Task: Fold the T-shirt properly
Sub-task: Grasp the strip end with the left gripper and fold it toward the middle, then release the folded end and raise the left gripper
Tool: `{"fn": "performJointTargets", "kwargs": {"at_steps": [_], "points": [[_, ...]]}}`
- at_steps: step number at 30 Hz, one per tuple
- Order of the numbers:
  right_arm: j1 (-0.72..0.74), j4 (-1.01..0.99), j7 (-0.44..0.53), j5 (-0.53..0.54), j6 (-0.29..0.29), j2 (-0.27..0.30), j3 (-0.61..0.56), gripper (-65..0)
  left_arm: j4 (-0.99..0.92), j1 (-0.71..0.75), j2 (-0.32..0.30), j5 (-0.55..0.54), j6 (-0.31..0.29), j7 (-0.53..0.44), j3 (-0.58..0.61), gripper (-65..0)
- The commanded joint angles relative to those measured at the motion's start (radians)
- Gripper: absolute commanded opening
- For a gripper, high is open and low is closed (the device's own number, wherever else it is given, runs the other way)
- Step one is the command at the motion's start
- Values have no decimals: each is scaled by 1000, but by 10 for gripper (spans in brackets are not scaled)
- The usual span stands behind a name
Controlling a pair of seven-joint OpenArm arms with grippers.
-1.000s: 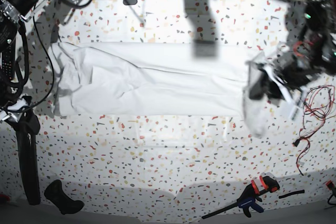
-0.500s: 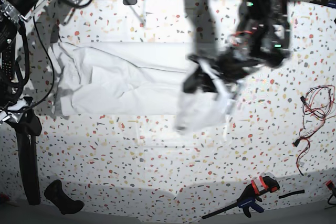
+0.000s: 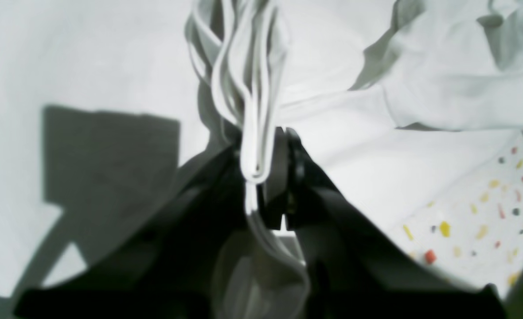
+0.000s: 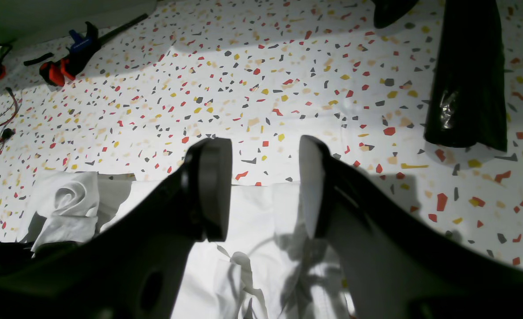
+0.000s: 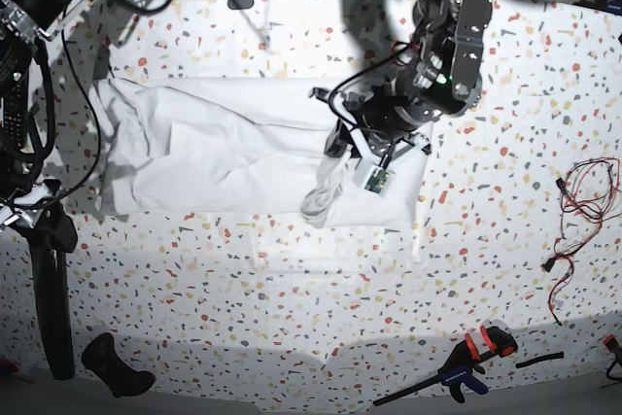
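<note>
The white T-shirt (image 5: 214,143) lies in a long band across the table, and its right end is doubled back toward the middle. My left gripper (image 5: 340,157) is over the middle of the shirt, shut on a bunch of the hem folds (image 3: 255,146) that hangs as a roll (image 5: 319,203) beside it. The left wrist view shows the folds pinched between the black fingers (image 3: 281,177), with flat shirt below. My right gripper (image 4: 263,168) is open and empty, above the shirt's edge (image 4: 261,195). The bunched cloth also shows in the right wrist view (image 4: 66,204).
An orange and blue clamp (image 5: 476,352) lies at the front right and shows in the right wrist view (image 4: 66,53). Red cables (image 5: 583,191) lie at the right edge. A black cylinder (image 5: 49,289) and a black object (image 5: 115,366) lie at the front left.
My left gripper has carried the shirt's right end leftward from the table's right side to over the shirt's middle, doubling the cloth back. The right arm has not moved.
</note>
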Motion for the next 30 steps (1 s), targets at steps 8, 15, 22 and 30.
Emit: {"fn": "performJointTargets", "kwargs": {"at_steps": [8,15,22,30], "points": [[17,14,27,17,6,19,4,-398,14,-14,14,-262,-17,-22,2,-425],[17,14,27,16,6,19,4,-398,15,-16,14,-262,-25,-30,2,-340],[17,14,27,9,6,22,4,-397,63,-18,14,-542,-124,97,2,-340],[17,14,27,9,6,22,4,-397,67,-16,6,-359,-143,71,0,-341]]}}
